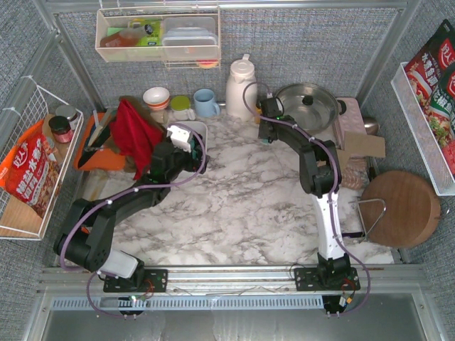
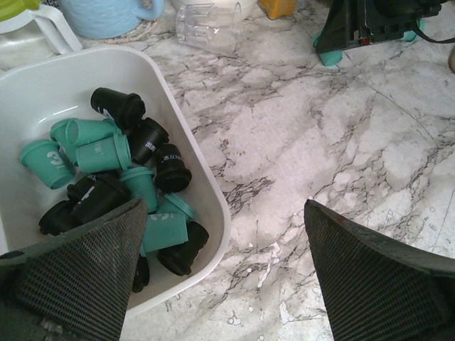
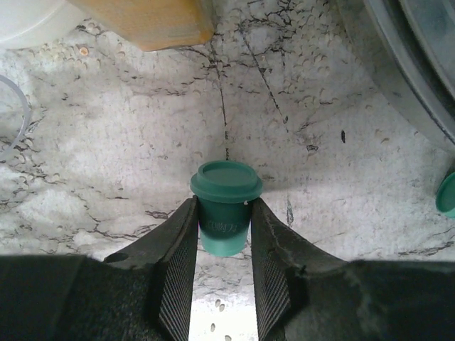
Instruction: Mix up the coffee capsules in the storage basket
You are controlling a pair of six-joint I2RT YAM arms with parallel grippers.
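The white storage basket [image 2: 190,131] holds a heap of teal and black coffee capsules [image 2: 117,167]. My left gripper [image 2: 224,207] hangs open over the basket's right rim, one finger above the capsules and the other above bare marble. In the top view, the left gripper [image 1: 180,138] sits at the basket [image 1: 204,128]. My right gripper [image 3: 222,222] is shut on one teal capsule [image 3: 225,202], lid toward the camera, just above the marble near the pot. In the top view, the right gripper [image 1: 265,136] is right of the basket.
Another teal capsule [image 3: 448,193] lies at the right edge of the right wrist view. A steel pot [image 1: 307,105], white thermos [image 1: 240,89], blue mug [image 1: 206,103] and red cloth [image 1: 135,131] line the back. A clear cup [image 2: 210,25] lies on its side. A round wooden board [image 1: 399,207] is at the right.
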